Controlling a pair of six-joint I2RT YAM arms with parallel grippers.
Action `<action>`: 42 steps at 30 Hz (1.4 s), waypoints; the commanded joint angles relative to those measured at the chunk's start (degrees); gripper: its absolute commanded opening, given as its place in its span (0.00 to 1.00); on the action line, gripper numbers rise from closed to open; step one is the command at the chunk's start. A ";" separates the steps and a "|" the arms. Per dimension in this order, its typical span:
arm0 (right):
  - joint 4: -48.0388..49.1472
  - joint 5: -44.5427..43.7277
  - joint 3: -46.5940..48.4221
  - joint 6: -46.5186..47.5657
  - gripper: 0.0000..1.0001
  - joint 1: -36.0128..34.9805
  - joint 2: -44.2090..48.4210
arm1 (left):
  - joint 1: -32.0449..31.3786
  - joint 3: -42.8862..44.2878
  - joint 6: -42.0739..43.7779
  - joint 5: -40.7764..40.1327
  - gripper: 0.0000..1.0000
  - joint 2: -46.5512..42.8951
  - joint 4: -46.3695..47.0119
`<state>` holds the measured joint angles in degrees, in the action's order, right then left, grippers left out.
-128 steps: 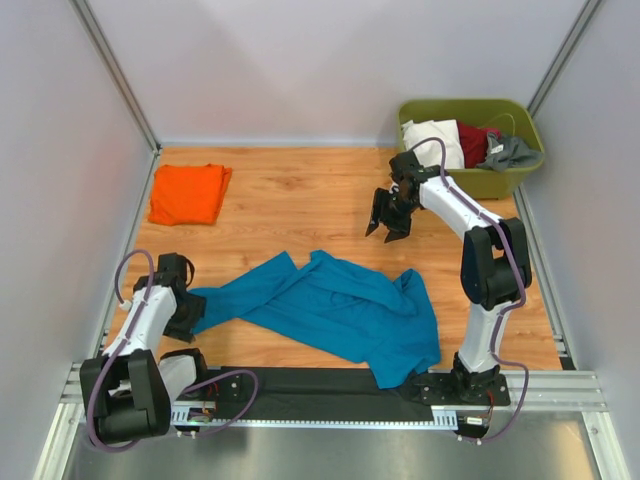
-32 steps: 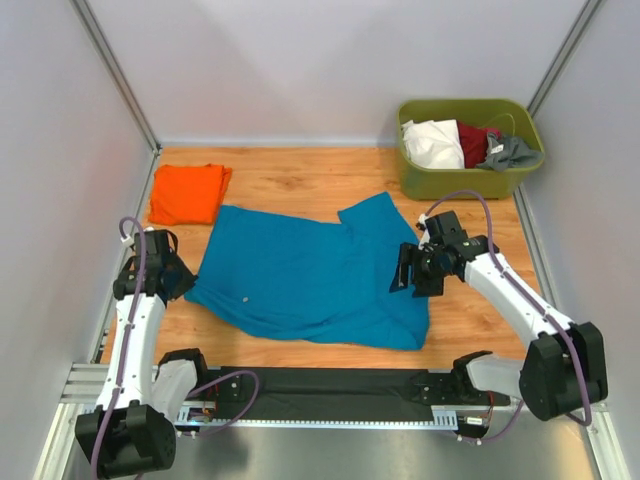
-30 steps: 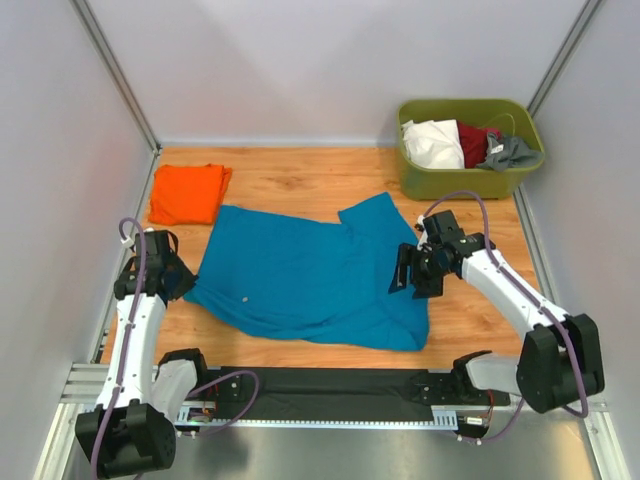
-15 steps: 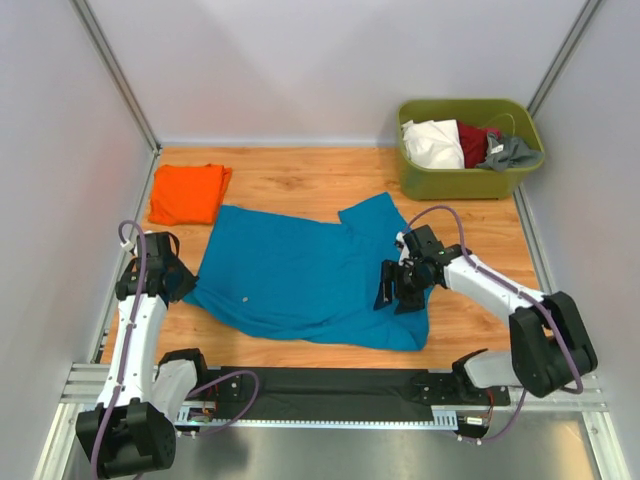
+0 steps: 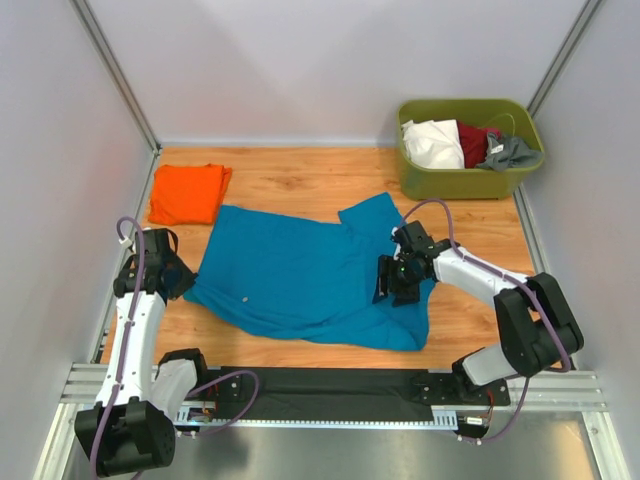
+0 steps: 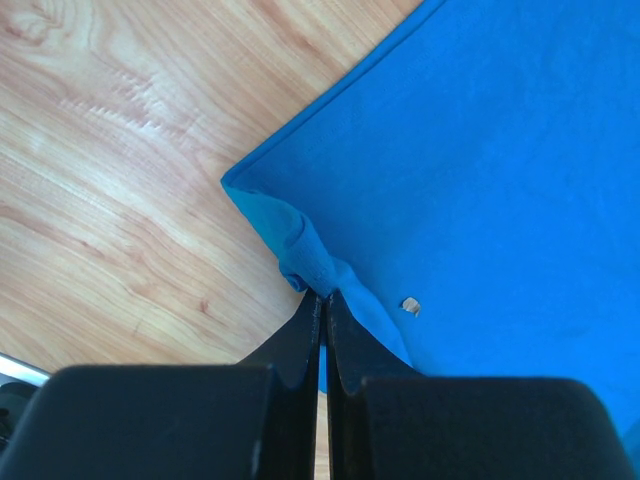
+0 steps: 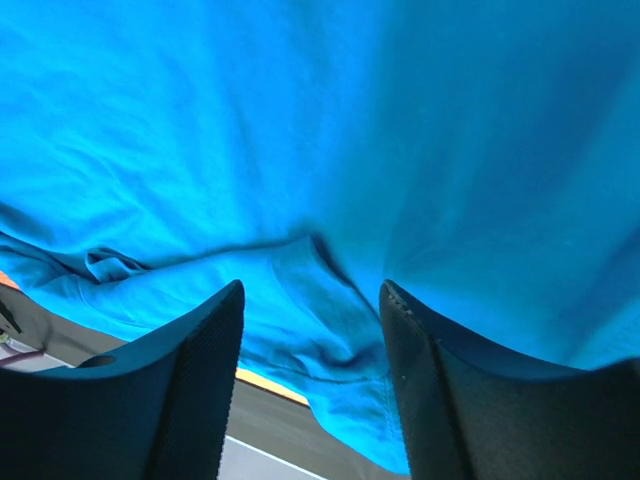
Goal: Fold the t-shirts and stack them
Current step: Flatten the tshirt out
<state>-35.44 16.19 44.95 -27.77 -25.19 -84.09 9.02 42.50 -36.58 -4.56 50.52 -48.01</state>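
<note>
A teal-blue t-shirt (image 5: 300, 275) lies spread over the middle of the wooden table. Its left corner (image 6: 300, 255) is bunched between the tips of my left gripper (image 6: 322, 296), which is shut on it at the table's left side (image 5: 178, 282). My right gripper (image 5: 392, 290) hovers over the shirt's right part with its jaws apart. In the right wrist view the fingers (image 7: 205, 370) straddle a wrinkled fold of the blue cloth (image 7: 320, 300) without pinching it. An orange t-shirt (image 5: 187, 193) lies folded at the back left.
An olive-green tub (image 5: 468, 150) with white, dark red and grey clothes stands at the back right. White walls enclose the table on three sides. A black strip and a metal rail (image 5: 330, 395) run along the near edge.
My right gripper has moved toward the table's near edge, over the cloth, and its jaws have narrowed somewhat. The left gripper keeps its hold in the same place.
</note>
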 commanded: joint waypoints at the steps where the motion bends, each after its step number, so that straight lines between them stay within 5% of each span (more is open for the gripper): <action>1: 3.79 -0.02 1.19 -1.58 0.57 -1.70 -1.51 | -0.14 0.22 0.10 0.43 0.00 -0.86 0.63; 9: 4.33 -0.45 3.65 -1.85 0.49 -6.10 -5.99 | -0.23 0.13 0.45 0.34 0.00 -1.21 0.28; 18: -3.57 -7.21 7.52 -1.15 0.00 -6.10 -3.63 | -0.14 0.74 0.81 0.16 0.00 -1.04 0.46; 23: -9.11 -17.92 10.06 -0.53 0.00 -4.26 1.29 | -0.14 2.32 0.98 0.16 0.00 -0.43 0.64; 26: -8.60 -17.07 13.74 0.43 0.00 1.70 3.23 | -0.14 3.64 1.42 0.60 0.00 0.36 1.25; 32: 1.23 -9.68 16.68 4.39 0.01 2.95 7.80 | -0.14 5.14 2.12 2.36 0.00 1.95 3.18; 34: 0.90 -10.03 14.48 4.92 0.12 3.22 6.32 | -0.14 4.35 2.04 2.10 0.00 2.21 3.80; 36: -2.51 -9.68 12.11 4.31 0.42 3.04 3.95 | -0.14 3.82 1.86 2.36 0.00 2.39 4.33; 38: -5.33 -8.02 10.96 3.78 0.58 2.95 1.48 | -0.14 3.29 1.86 2.89 0.00 3.09 4.68; 42: -5.61 -5.12 8.84 0.71 0.78 2.78 6.37 | -0.14 2.59 1.86 3.59 0.00 3.88 5.38</action>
<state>-39.48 8.27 54.30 -25.28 -22.06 -82.17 8.99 45.45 -35.62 -2.11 54.04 -44.82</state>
